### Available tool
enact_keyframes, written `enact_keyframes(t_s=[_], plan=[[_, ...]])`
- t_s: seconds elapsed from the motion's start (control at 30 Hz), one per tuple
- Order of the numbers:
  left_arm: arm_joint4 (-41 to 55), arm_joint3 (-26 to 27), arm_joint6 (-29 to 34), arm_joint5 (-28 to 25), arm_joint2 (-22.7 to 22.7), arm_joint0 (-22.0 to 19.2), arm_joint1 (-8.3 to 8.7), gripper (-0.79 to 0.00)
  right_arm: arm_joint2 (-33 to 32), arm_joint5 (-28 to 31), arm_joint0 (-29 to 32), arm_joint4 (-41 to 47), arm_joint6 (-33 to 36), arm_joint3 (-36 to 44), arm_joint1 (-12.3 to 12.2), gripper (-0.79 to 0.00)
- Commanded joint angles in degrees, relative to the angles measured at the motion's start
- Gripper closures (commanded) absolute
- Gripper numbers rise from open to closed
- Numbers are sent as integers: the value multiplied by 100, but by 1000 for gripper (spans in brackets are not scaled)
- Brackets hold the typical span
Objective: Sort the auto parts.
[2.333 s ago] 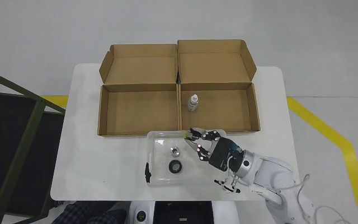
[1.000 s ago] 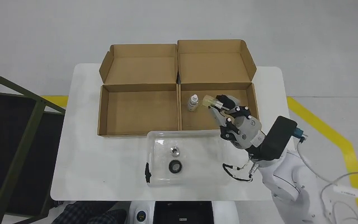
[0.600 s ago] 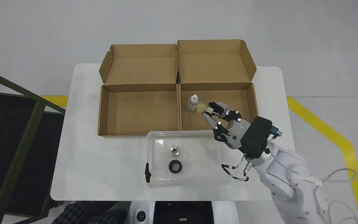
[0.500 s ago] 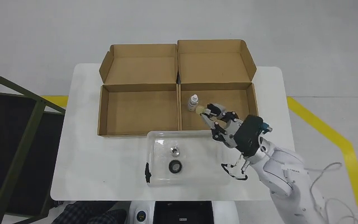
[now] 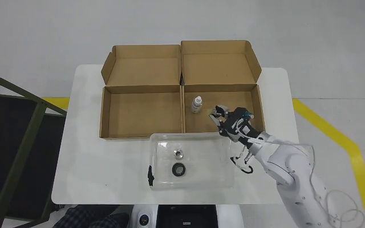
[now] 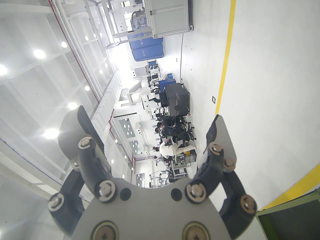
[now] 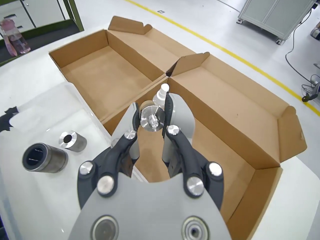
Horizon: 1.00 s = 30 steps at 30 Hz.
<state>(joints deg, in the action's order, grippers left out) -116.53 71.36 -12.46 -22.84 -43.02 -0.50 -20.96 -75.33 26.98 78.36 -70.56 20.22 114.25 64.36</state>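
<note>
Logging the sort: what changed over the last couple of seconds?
The right tool, shut on a shiny stepped metal part, moved from the clear plastic tray to over the right cardboard box, near the small white bottle. The bottle, the short silver sleeve and the dark cylindrical bushing in the tray stayed put.

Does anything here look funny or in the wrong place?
A small white bottle stands upright in the right cardboard box. It looks unlike the steel sleeve and bushing in the clear tray, or the shiny metal part held by the right gripper. A ragged black scrap sticks to the tray's edge.
</note>
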Motion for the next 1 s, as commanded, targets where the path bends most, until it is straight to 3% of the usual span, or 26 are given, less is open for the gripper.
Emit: enact_keyframes(t_s=[0.0, 0.97], plan=[[0, 0, 0, 0, 0, 0, 0, -785, 67, 32, -151, -45, 160, -160, 5, 0], [0, 0, 0, 0, 0, 0, 0, -785, 1193, 139, -1916, -478, 1458, -2122, 192, -15]])
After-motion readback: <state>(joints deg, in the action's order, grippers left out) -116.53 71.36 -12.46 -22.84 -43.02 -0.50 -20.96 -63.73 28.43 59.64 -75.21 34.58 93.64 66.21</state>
